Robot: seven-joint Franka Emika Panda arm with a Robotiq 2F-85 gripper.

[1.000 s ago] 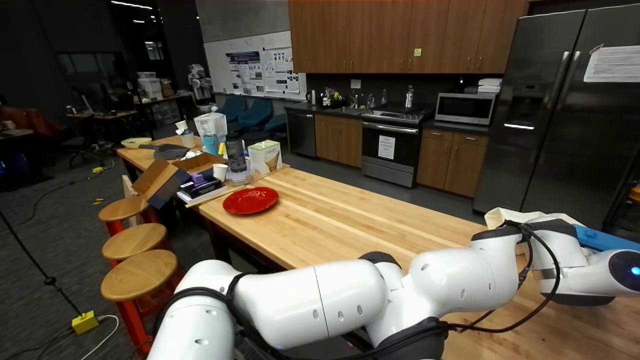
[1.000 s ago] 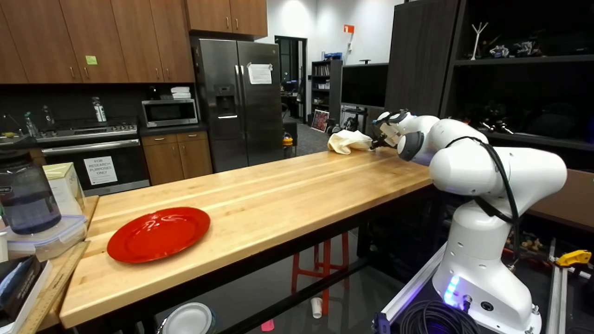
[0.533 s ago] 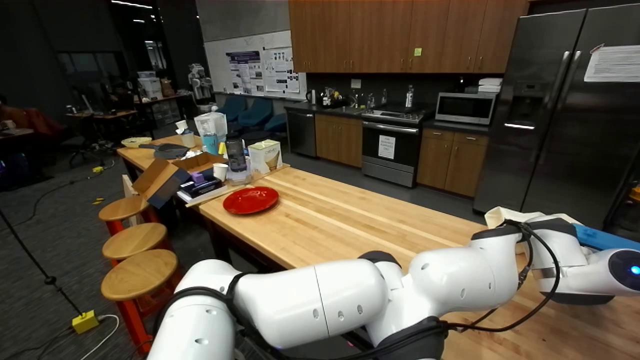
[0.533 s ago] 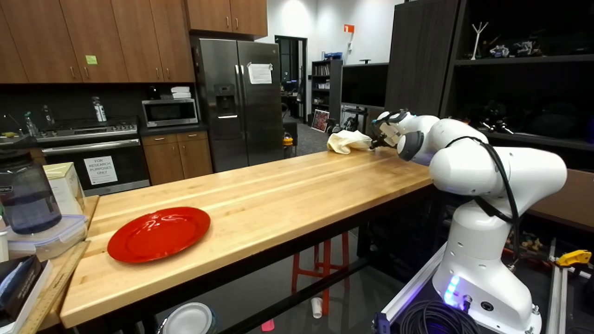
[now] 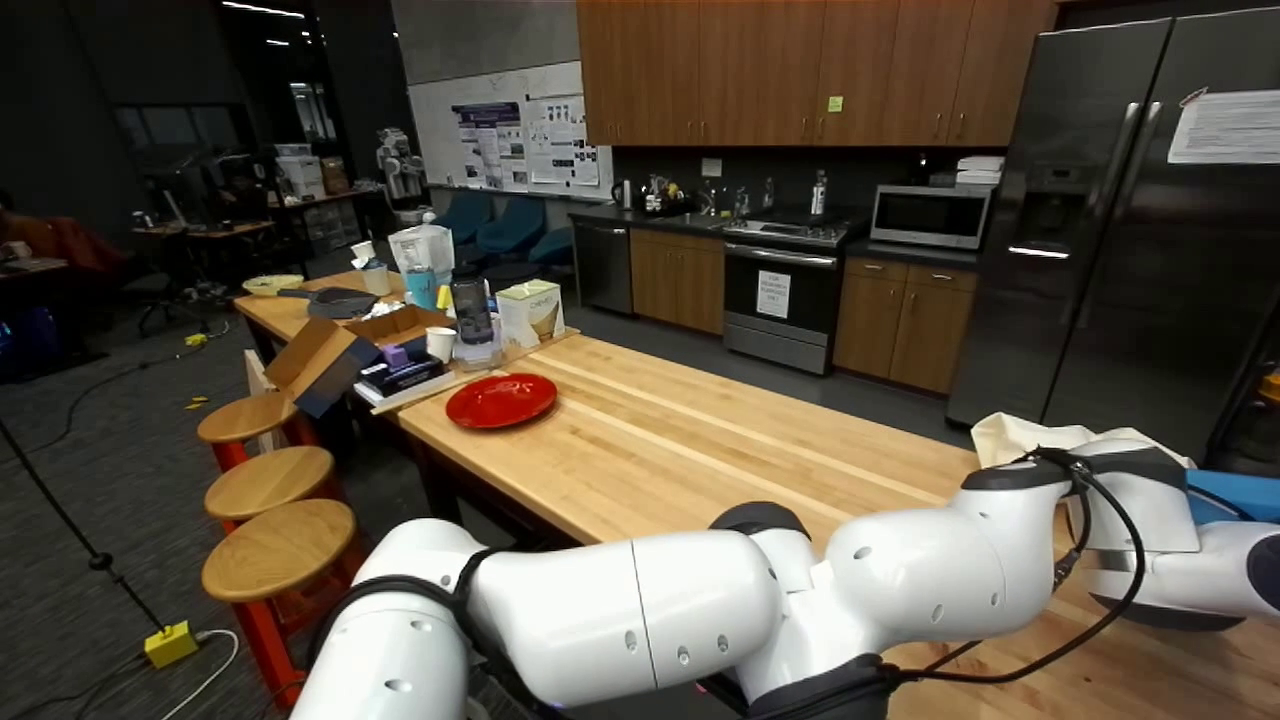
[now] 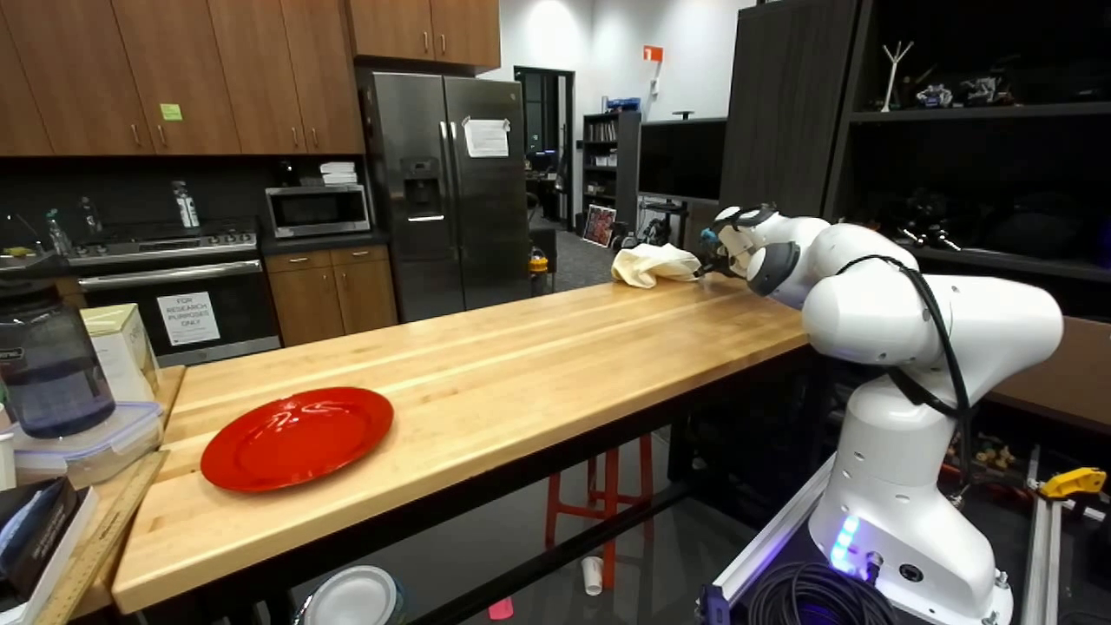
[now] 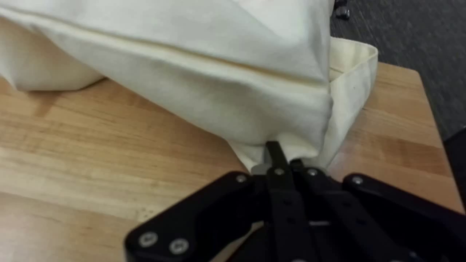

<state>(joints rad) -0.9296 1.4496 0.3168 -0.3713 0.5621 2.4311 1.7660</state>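
Note:
A cream cloth, which looks like a fabric bag, lies crumpled on the wooden table. It shows in both exterior views at the table's far end. A loop of it stands at the right in the wrist view. My gripper is at the cloth's near lower corner, low over the table. Its fingers are close together with a fold of cloth pinched between them; the right fingertip is partly hidden by cloth. In an exterior view the gripper is small and dark beside the cloth.
A red plate lies at the table's opposite end, also seen in an exterior view. Beyond it stand a pitcher, a carton and an open box. Stools stand beside the table. The table edge is near the cloth.
In the last half second the arm has shifted slightly to the right in both exterior views. The cloth's gripper-side edge has stretched a little that way; the rest of it stays.

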